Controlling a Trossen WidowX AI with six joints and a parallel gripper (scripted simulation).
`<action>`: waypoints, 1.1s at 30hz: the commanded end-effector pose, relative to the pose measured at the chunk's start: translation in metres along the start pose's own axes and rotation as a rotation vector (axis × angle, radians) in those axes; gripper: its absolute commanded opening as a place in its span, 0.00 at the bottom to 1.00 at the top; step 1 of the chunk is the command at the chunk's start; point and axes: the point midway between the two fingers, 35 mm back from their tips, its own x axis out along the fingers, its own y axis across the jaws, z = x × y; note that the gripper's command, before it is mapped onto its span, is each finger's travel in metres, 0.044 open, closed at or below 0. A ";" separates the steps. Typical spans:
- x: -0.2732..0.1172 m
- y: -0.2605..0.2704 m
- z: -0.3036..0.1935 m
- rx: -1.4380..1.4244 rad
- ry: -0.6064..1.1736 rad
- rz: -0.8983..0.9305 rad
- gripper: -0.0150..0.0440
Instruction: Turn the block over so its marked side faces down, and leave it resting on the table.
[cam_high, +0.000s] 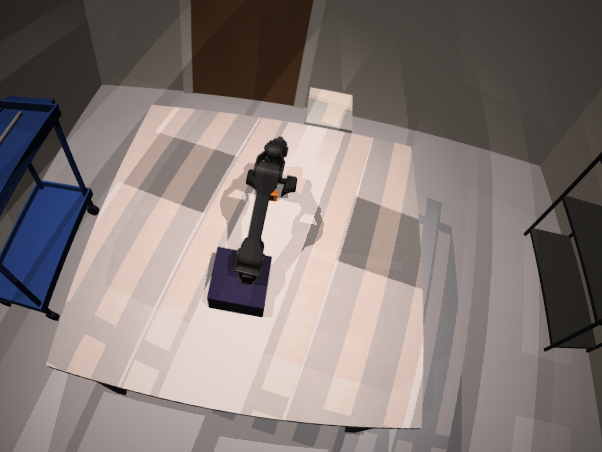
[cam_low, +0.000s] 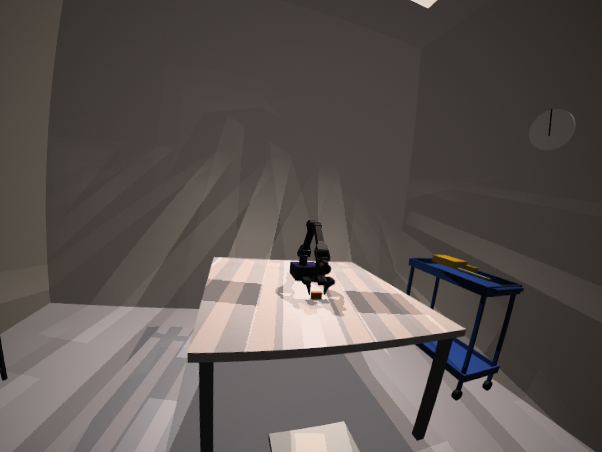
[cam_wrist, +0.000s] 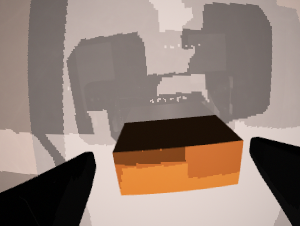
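Note:
The block (cam_high: 274, 195) (cam_low: 316, 295) (cam_wrist: 215, 161) is a small brick on the table (cam_high: 200, 350) (cam_low: 230, 340), in front of the arm's base. In the wrist view it shows one wide orange face and one dark face, the dark one towards the top of the picture. My gripper (cam_low: 317, 292) (cam_wrist: 174, 153) is open, with one black finger on each side of the block and a gap at both sides. In the top view the arm hides part of the block and the fingertips. The face under the block is hidden.
The dark purple base block (cam_high: 237, 295) (cam_low: 300, 270) carries the arm. A blue cart (cam_high: 45, 225) (cam_low: 470, 357) stands on the floor beside the table. A pale box (cam_high: 329, 109) (cam_low: 315, 440) stands beyond the table's far edge, and a dark shelf (cam_high: 565, 285) is at the right in the top view.

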 end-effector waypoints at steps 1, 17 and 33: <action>0.002 -0.001 0.000 -0.001 -0.001 -0.005 0.91; 0.002 -0.001 0.000 -0.001 -0.001 -0.005 0.60; -0.028 -0.001 0.000 -0.001 -0.001 -0.005 0.25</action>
